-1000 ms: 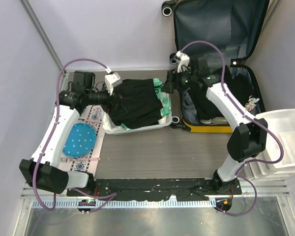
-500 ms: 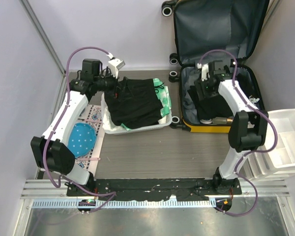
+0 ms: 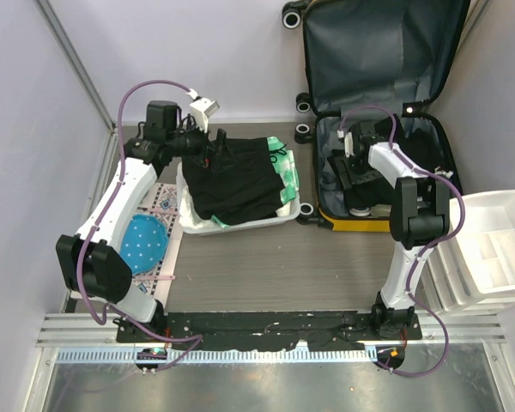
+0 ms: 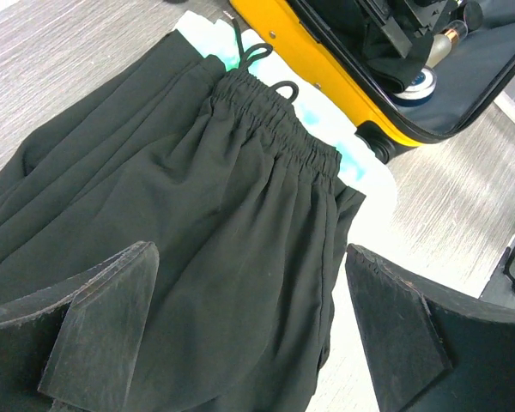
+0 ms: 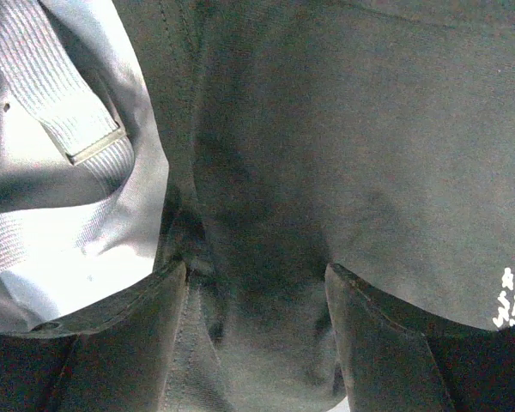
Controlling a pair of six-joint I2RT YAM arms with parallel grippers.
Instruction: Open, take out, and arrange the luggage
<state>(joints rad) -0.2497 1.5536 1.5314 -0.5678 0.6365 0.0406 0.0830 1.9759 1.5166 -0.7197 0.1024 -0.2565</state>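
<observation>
The yellow suitcase (image 3: 360, 225) lies open at the back right, its dark grey lined lid (image 3: 378, 51) standing against the wall. My right gripper (image 3: 343, 167) is down inside the suitcase. In the right wrist view it (image 5: 257, 326) is open, its fingers (image 5: 146, 343) close over a dark grey garment (image 5: 369, 154) beside a grey strap (image 5: 60, 103). My left gripper (image 3: 213, 150) is open and empty above the black shorts (image 4: 197, 215) that lie in the white basket (image 3: 240, 225). The suitcase's yellow edge (image 4: 326, 69) shows in the left wrist view.
White drawer bins (image 3: 498, 249) stand at the right edge. A blue dotted item (image 3: 142, 243) lies on a patterned mat at the left. A small bottle (image 3: 382, 209) and other items lie at the suitcase's near end. Walls close in on both sides and at the back.
My right gripper has moved from the basket's right edge into the suitcase and gone lower. My left arm has drawn back to the basket's far left corner.
</observation>
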